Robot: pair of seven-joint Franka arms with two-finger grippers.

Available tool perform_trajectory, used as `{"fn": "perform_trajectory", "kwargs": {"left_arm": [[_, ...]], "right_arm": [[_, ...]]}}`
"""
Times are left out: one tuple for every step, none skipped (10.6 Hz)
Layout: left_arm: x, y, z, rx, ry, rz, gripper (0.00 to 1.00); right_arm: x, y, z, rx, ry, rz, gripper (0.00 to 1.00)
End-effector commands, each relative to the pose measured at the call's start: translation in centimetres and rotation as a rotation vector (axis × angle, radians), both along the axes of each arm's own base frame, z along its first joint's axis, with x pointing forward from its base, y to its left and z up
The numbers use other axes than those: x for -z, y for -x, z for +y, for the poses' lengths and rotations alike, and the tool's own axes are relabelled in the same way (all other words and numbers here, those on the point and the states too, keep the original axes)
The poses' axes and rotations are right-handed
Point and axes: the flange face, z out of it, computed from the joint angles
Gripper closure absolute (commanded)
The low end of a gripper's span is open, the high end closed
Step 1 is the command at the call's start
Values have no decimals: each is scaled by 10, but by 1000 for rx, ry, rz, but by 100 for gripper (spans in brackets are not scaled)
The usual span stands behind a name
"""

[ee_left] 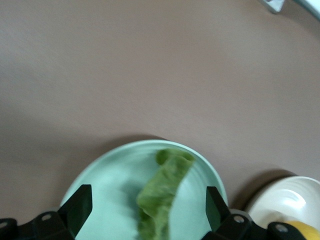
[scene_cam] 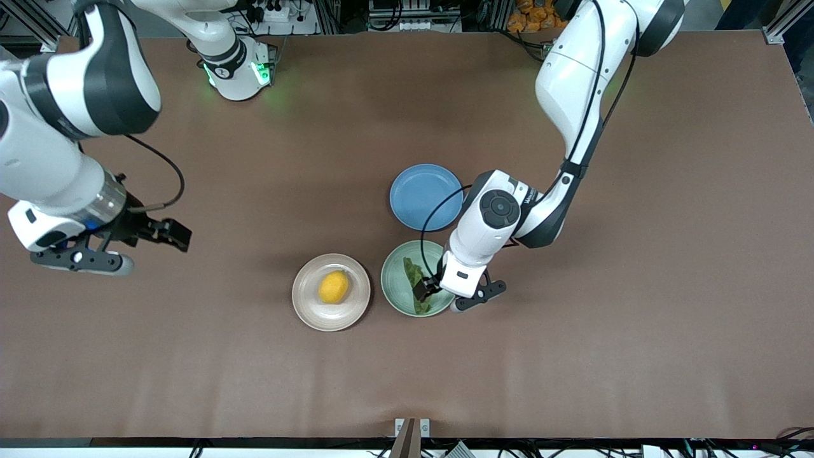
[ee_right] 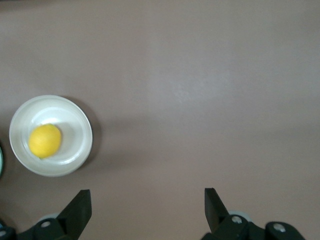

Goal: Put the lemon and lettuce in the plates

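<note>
The lemon [scene_cam: 333, 287] is seated in the middle of the beige-pink plate [scene_cam: 305, 305], just below the centre of the frame. The lettuce [scene_cam: 416, 280] is laid lengthwise in the mint green plate [scene_cam: 393, 286], which stands just beside the beige-pink one, toward the left arm's end of the tabletop [scene_cam: 572, 356]. The left hand [scene_cam: 439, 298] is held low over the green plate's rim, fingers spread wide and gripping nothing; in the left wrist view the leaf [ee_left: 162, 195] is seen lying free between the two fingertips [ee_left: 80, 205], so a release is judged to be complete. The right hand [scene_cam: 149, 238] is moving at the middle left of the frame over bare tabletop, open and empty. A blue plate [scene_cam: 425, 196] is left unused above the green one. Both items appear placed.
</note>
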Motion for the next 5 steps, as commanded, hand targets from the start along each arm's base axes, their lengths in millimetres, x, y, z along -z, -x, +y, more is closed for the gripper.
{"fn": "perform_trajectory", "kwargs": {"left_arm": [[-12, -13, 37, 119, -115, 32, 0], [-10, -15, 50, 171, -145, 61, 0], [-15, -21, 67, 197, -166, 84, 0], [-17, -24, 82, 239, -187, 107, 0], [-19, -29, 97, 257, -201, 131, 0]], "right_arm": [[6, 11, -34, -93, 15, 76, 0], [13, 16, -35, -122, -28, 128, 0], [22, 21, -38, -113, -122, 173, 0], [31, 25, -41, -104, -137, 190, 0], [34, 31, -37, -108, -134, 190, 0]]}}
